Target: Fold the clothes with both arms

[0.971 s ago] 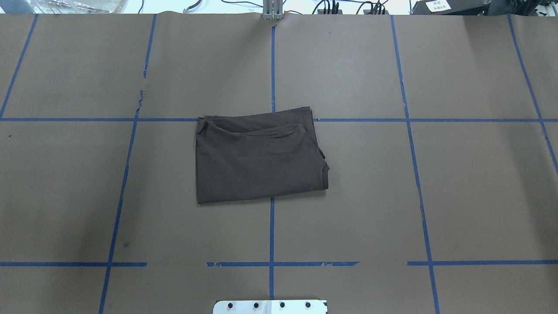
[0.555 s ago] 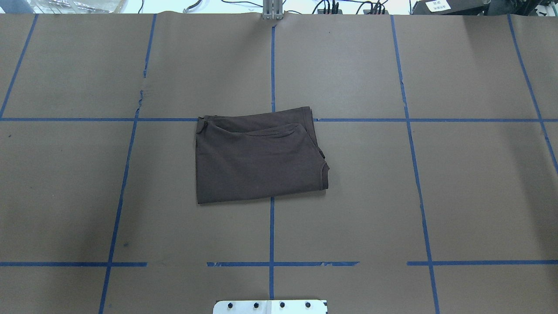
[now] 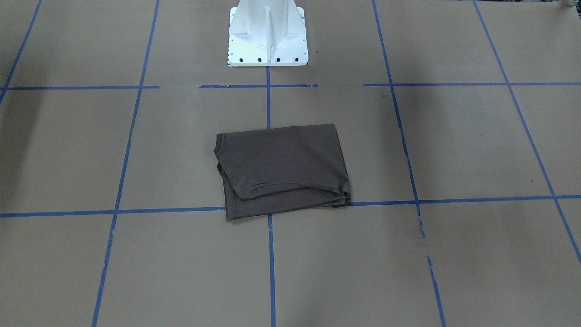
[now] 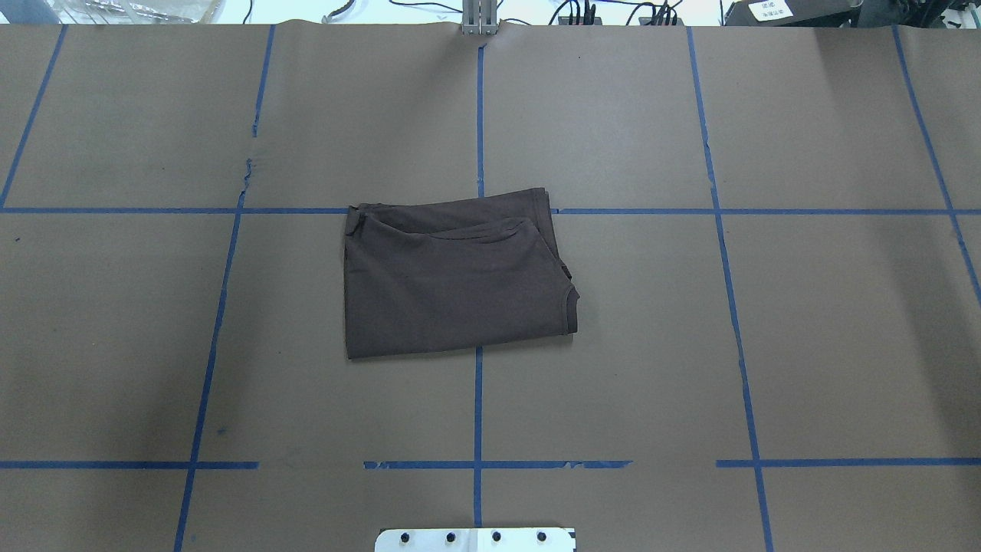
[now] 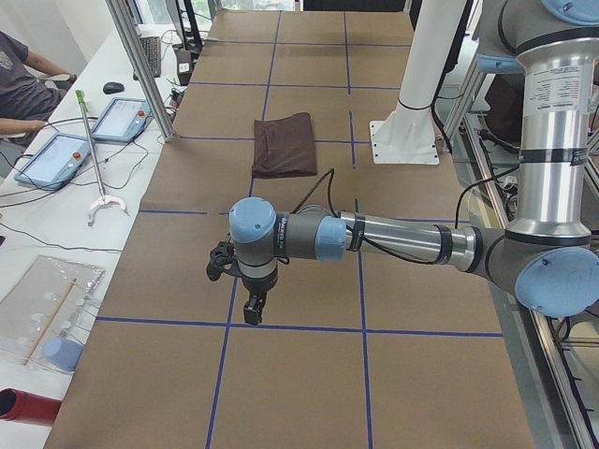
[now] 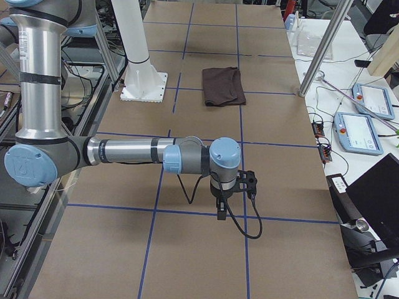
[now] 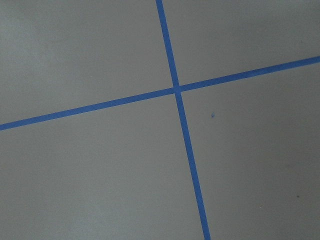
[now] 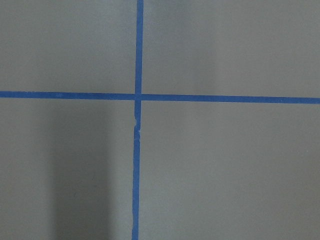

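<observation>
T-shirt: You have the dark brown-grey T-shirt (image 4: 456,280) lying flat as a compact rectangle at the centre of the overhead frame. It sits across a crossing of the blue tape (image 4: 477,414) lines, and nothing touches it.
Fold state: The layers are stacked. A curved hem edge shows near the top of the bundle in the overhead view, and a bit of ribbed collar peeks out at its right edge. To my eye the folding is finished or nearly so.
Why there: The centre spot is straight ahead of the white pedestal (image 3: 268,36), so I judge either arm could reach it equally well.
Table: The table (image 4: 690,345) is covered in brown paper, and its tape grid gives you a reference for squaring the bundle.
Left arm: The left arm (image 5: 393,238) stretches across the lower middle of the exterior left view. Its left claw (image 5: 251,309) points down over a tape crossing, well apart from the shirt. Its wrist camera shows only paper and tape, so you cannot tell whether the fingers are parted or closed.
Right arm: The right arm (image 6: 124,151) mirrors this in the exterior right view, with the right claw (image 6: 220,208) pointing down. Its state is equally unreadable.
Why parked so: With both arms out at the table's ends, the shirt is unobstructed for the fixed cameras. It reads as a rest pose.
Beyond: Tablets (image 5: 122,119) and a seated person (image 5: 19,84) are at the upper left of the exterior left view, off the table.
</observation>
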Controlling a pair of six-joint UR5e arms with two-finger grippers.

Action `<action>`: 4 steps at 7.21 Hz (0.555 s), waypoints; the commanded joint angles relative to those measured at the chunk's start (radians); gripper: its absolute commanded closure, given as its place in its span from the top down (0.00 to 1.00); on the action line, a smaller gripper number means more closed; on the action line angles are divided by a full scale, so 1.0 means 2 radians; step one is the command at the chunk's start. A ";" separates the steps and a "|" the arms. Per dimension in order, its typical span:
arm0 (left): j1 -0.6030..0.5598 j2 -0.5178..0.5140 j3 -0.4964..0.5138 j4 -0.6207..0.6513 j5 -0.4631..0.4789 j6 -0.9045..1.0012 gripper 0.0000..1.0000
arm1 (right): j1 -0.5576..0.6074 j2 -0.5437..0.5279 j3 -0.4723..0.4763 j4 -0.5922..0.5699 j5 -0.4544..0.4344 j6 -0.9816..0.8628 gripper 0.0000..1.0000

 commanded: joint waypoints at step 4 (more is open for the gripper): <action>0.001 -0.001 0.000 -0.002 0.000 -0.066 1.00 | -0.001 -0.001 -0.004 -0.001 0.020 0.002 1.00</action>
